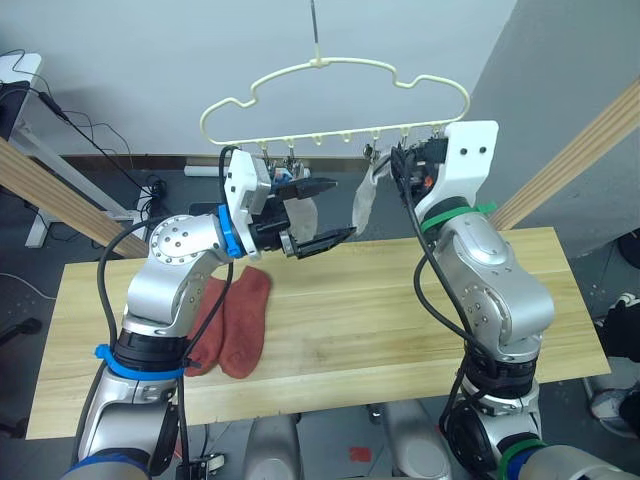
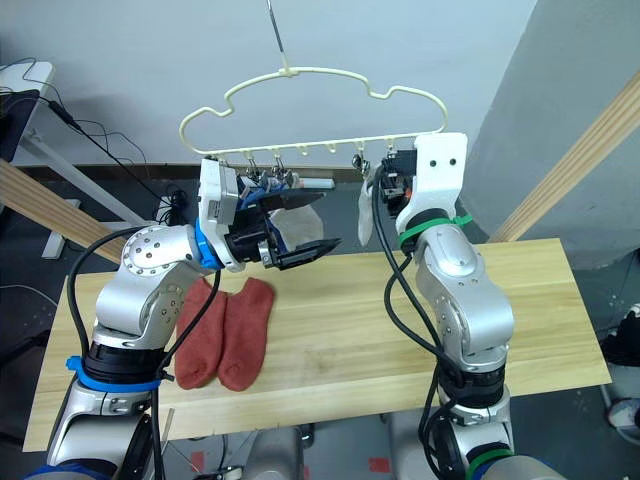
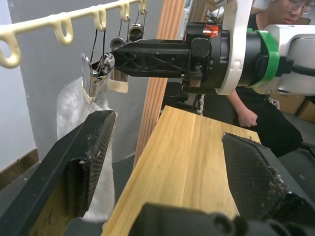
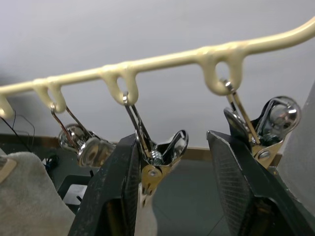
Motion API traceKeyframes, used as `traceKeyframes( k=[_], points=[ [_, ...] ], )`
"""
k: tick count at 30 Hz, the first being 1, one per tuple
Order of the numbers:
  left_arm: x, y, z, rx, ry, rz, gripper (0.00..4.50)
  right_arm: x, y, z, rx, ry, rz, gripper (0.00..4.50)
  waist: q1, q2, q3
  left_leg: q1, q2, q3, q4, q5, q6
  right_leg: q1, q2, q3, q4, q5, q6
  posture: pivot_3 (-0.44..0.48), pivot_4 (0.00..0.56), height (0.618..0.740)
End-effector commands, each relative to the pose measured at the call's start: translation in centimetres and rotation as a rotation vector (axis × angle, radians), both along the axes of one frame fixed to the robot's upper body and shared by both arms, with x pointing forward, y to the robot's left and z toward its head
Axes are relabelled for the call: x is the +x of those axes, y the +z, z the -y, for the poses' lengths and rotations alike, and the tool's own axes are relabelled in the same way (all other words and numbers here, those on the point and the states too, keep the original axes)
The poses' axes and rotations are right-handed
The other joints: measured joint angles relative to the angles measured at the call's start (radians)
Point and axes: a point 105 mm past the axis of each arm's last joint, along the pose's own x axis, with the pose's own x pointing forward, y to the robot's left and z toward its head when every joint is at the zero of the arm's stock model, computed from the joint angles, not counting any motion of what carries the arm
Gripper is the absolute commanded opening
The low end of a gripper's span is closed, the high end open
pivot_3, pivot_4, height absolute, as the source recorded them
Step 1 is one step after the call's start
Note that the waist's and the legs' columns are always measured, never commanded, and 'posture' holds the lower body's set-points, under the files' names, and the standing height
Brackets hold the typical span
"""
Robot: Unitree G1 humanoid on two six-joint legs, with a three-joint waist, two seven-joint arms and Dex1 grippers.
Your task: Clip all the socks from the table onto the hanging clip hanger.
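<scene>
Two rust-red socks [image 1: 228, 320] lie side by side on the left of the table [image 1: 400, 320]. Above its far edge hangs the cream clip hanger [image 1: 330, 95]. A light grey sock [image 1: 365, 200] dangles from one clip, and another grey sock [image 3: 83, 132] hangs just behind my left gripper [image 1: 322, 213]. That gripper is open and empty, raised below the hanger's left clips. My right gripper [image 4: 172, 142] is up at the clip row, open, with a silver clip [image 4: 157, 157] between its fingers. A further clip [image 4: 266, 128] hangs beside it.
Slanted round wooden poles stand at the left [image 1: 50, 190] and right [image 1: 570, 160] of the table. A person [image 3: 261, 113] sits beyond the table's right end. Cables and a white stand [image 1: 40, 150] lie on the floor at the back left.
</scene>
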Motion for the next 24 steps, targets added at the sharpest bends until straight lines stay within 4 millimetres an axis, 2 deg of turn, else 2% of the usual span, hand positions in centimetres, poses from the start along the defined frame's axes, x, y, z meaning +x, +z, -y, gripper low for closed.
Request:
traceKeyframes(
  k=[1, 15, 24],
  points=[
    [-0.3, 0.7, 0.3, -0.004, -0.016, 0.044, 3.92, -0.9, 1.4, 0.2, 0.034, 0.001, 0.054, 2.19, 0.000, 0.000, 0.000, 0.000, 0.000, 0.000, 0.000, 0.000, 0.000, 0.000, 0.000, 0.000, 0.000, 0.000, 0.000, -0.126, 0.324, 0.740],
    [-0.2, 0.6, 0.6, 0.000, -0.020, 0.039, 3.92, -1.5, 1.8, -1.0, 0.140, 0.086, 0.024, 2.19, -0.001, 0.000, -0.001, 0.000, 0.000, 0.000, 0.000, 0.000, 0.000, 0.000, 0.000, 0.000, 0.001, 0.000, 0.000, -0.137, 0.321, 0.740],
    [-0.2, 0.5, 0.7, 0.000, -0.025, 0.037, 3.92, -1.5, 1.8, -0.9, 0.165, 0.085, 0.013, 2.19, -0.002, 0.000, -0.001, 0.000, 0.000, -0.001, 0.000, 0.000, 0.000, 0.000, 0.000, -0.001, 0.001, 0.000, 0.000, -0.142, 0.320, 0.740]
  ],
)
